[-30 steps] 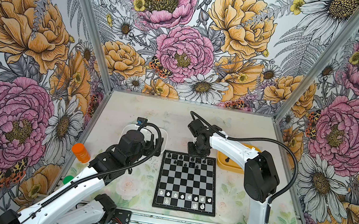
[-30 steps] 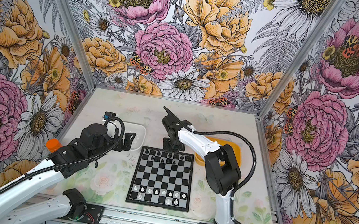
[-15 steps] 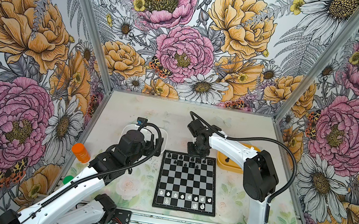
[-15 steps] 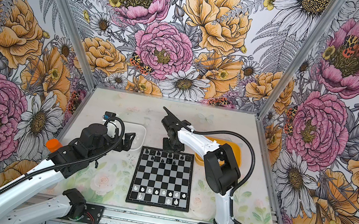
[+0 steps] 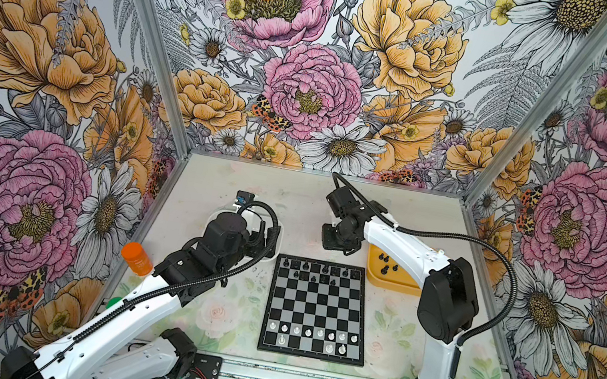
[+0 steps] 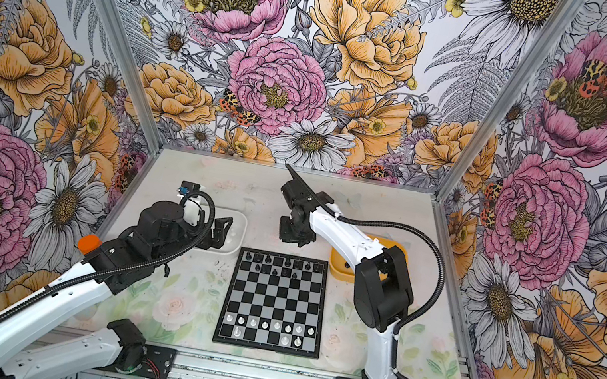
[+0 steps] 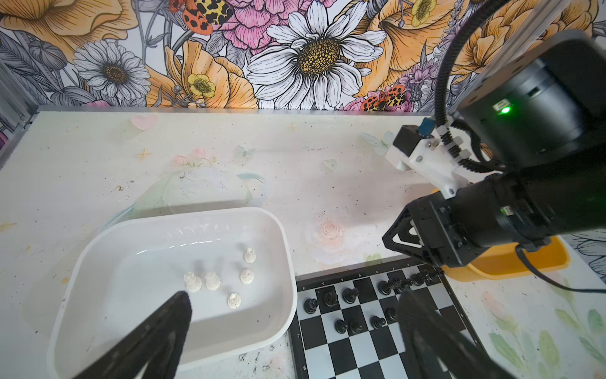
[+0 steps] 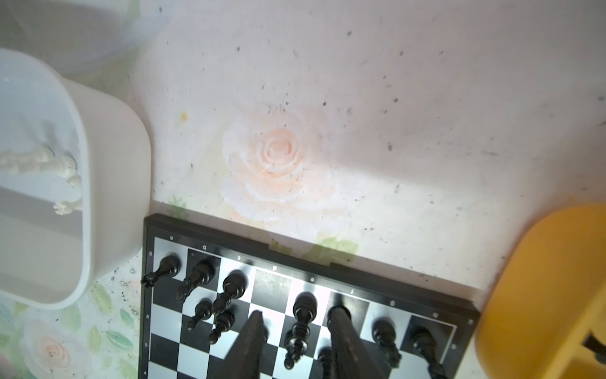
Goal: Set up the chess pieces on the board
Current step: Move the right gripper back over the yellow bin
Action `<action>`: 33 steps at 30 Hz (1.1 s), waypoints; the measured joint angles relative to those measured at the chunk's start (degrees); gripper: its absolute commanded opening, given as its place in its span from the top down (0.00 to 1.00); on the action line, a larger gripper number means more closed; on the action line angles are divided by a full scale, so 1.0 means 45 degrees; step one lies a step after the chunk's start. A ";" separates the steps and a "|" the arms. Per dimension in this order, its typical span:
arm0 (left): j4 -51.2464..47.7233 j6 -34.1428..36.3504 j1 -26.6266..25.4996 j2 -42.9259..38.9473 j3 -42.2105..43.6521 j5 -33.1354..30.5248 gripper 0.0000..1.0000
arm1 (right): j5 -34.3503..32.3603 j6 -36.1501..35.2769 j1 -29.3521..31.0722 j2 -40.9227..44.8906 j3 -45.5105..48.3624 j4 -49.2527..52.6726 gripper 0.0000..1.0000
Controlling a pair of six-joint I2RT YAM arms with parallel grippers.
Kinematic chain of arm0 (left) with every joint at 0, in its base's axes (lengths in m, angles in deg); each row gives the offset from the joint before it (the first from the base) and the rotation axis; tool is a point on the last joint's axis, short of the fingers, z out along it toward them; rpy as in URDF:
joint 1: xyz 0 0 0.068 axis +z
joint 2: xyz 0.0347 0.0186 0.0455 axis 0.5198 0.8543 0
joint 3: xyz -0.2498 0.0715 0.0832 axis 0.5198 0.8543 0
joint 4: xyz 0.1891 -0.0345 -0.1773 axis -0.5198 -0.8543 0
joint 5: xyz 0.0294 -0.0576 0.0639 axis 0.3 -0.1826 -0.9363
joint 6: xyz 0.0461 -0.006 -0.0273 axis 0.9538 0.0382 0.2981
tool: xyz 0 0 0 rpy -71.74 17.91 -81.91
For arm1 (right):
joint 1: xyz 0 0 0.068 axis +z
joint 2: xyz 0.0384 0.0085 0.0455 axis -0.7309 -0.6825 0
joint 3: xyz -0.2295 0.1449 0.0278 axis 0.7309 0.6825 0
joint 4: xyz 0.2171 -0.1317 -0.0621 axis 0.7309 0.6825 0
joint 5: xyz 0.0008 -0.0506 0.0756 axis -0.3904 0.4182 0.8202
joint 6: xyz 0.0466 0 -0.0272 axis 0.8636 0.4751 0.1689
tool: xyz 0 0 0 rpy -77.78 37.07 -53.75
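- Right end effector [image 8: 297, 312], at the bottom centre of the right wrist frame: fingers parted around a tall black chess piece [image 8: 305, 308] (a gap shows on each side), which stands on the board's [image 5: 319, 307] upper rows.
- Other black chess pieces [image 5: 326, 267] fill the board's top rows; white chess pieces [image 5: 310, 333] line its bottom rows.
- Left end effector [image 7: 292, 328]: spread wide and empty, low in the frame, above the gap between the white tray [image 7: 286, 249] and the board.
- Five white pieces [image 7: 213, 282] lie in that tray.
- Yellow tray [image 5: 390, 284], right of the board on the surface [image 5: 229, 312], holds black pieces [image 5: 386, 262].
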 measured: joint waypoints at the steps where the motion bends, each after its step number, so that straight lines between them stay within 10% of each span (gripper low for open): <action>1: 0.0092 0.0058 0.0000 0.0248 -0.0155 0.0039 0.01 | -0.0078 0.0000 -0.0204 0.0180 0.0000 0.0024 0.63; 17: 0.2098 0.0670 -0.0811 0.5484 -0.3701 0.2254 0.01 | -0.1637 -0.0325 -0.3575 0.3963 0.3429 0.0151 0.63; 33: 0.0821 0.1671 -0.2603 0.8364 -0.6334 0.3662 0.01 | -0.1637 -0.0287 -0.4255 0.4002 0.5508 -0.0219 0.66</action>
